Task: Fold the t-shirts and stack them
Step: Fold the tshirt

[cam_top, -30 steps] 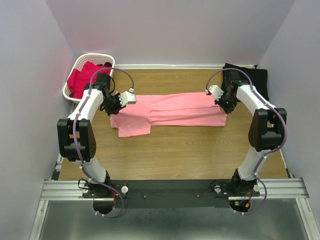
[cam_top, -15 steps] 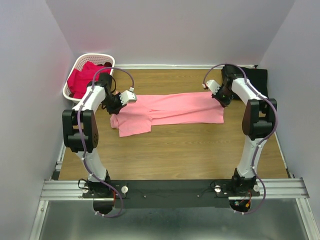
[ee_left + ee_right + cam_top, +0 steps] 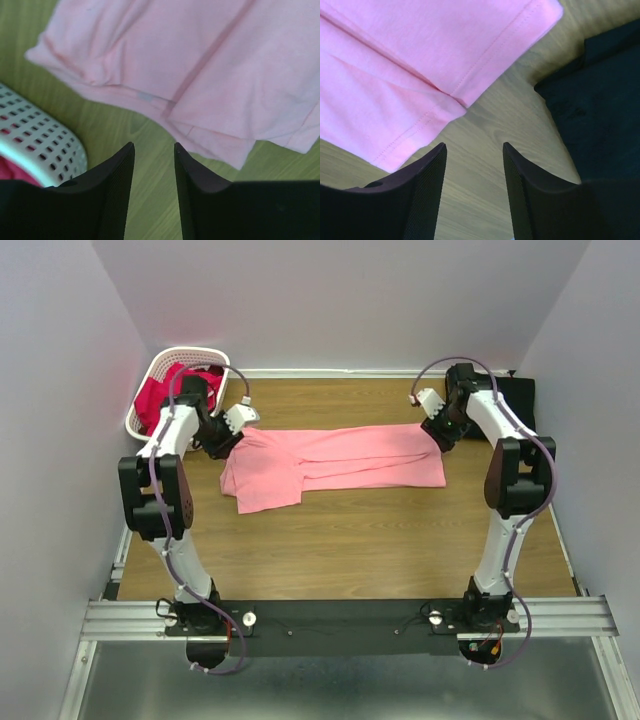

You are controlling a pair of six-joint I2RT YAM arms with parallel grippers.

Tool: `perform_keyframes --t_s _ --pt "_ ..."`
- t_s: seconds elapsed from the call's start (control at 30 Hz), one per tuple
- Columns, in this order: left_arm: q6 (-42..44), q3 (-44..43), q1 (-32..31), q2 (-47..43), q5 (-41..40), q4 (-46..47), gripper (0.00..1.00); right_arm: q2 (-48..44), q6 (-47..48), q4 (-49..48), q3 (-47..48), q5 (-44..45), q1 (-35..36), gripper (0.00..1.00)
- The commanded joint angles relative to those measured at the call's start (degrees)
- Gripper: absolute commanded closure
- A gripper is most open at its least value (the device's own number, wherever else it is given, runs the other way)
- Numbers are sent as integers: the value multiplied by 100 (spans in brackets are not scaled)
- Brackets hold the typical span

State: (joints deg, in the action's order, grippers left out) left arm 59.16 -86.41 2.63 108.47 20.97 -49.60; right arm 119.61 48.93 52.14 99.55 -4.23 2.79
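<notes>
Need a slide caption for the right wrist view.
Right gripper open over the table, at the gap between pink t-shirt and black t-shirt.

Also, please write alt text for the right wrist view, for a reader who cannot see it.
The right gripper, jaws open and empty, hangs above the wooden table, between the hem of a folded pink t-shirt and a black t-shirt.

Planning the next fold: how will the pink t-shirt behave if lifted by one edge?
Probably floppy: the pink t-shirt lies in soft, flat layers, so it should drape. Likely light, its hems look thin. Pushed, it may bunch on the wooden table.
</notes>
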Motion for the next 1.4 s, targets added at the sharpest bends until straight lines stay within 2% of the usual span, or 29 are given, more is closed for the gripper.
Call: perform_keyframes --t_s 0.0,0.1,0.23,0.33,0.43,0.8,0.9,1.0,1.1,1.2,1.3,1.33,1.37 --pt "-273 -350 342 -132 670 -338 54 -175 -593 322 196 -438 -234 43" --pt "-247 -79 571 -378 1030 -567 52 -228 -893 804 240 -964 -550 43" --pt "-176 877 879 -756 1321 -586 48 -236 -1385 1219 -74 -1659 -858 43" --pt "-176 1292 1020 -801 1409 -436 38 -298 -1675 1176 -374 -1967 -876 40" --pt "-281 1636 1090 -801 1445 -174 36 -211 -1965 1009 -559 -2021 -876 30" --pt "-396 1997 1090 -634 1392 337 35 44 -2230 614 -963 -1739 -876 31" --pt "-414 1979 1099 -572 1471 434 37 150 -2265 543 -1042 -1748 -876 35" --pt "-370 1953 1090 -563 1585 434 41 194 -2309 490 -1051 -1774 -876 44" --pt "-282 1891 1090 -502 1682 329 50 264 -2352 464 -999 -1792 -876 58" --pt "-238 1856 1090 -423 1735 259 56 326 -2388 455 -911 -1801 -876 64" --pt "-211 1856 1081 -335 1709 179 72 387 -2423 446 -841 -1757 -876 79" --pt "-211 1847 1081 -309 1700 179 74 405 -2432 446 -832 -1722 -876 90" --pt "-229 1838 1090 -300 1682 162 77 405 -2432 446 -823 -1695 -876 96"
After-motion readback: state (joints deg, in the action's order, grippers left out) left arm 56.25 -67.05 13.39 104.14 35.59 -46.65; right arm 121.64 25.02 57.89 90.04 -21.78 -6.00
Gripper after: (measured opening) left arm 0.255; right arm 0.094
